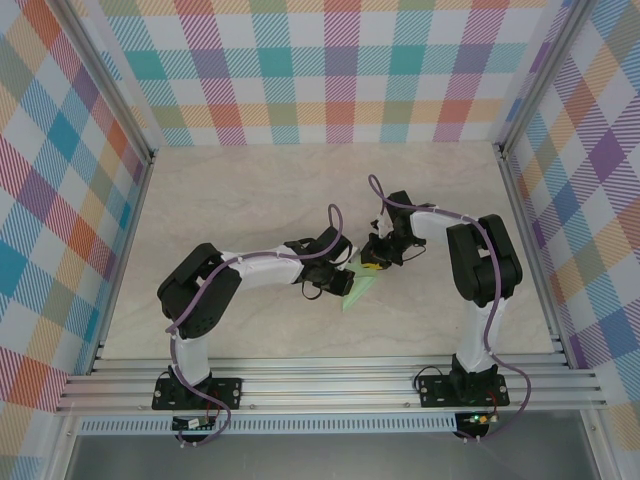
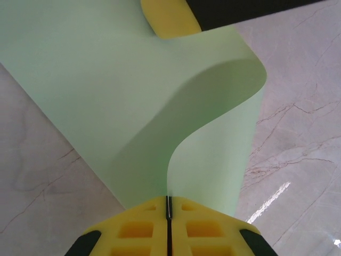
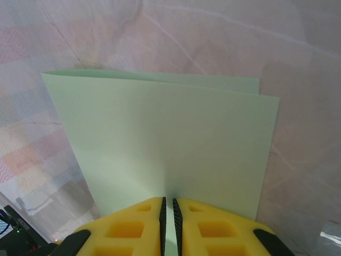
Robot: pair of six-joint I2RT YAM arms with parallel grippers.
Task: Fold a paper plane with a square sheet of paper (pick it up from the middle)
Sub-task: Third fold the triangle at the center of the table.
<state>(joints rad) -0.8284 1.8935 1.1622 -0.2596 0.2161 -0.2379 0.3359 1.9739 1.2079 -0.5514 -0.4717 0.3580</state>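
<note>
left pincer (image 2: 169, 207): grasping the sheet of paper (image 2: 106, 96) | right pincer (image 3: 168, 207): part open over the same sheet | count: 2 pincers, 1 sheet

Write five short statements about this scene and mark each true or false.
1. The left gripper is shut on the sheet. True.
2. The right gripper is shut on the sheet's edge. False: it is part open over the sheet.
3. The sheet is pink. False: it is pale mint green.
4. The right wrist view shows two layers of the sheet. True.
5. The sheet lies flat on the table. False: it bends in a curve between the grippers.
</note>
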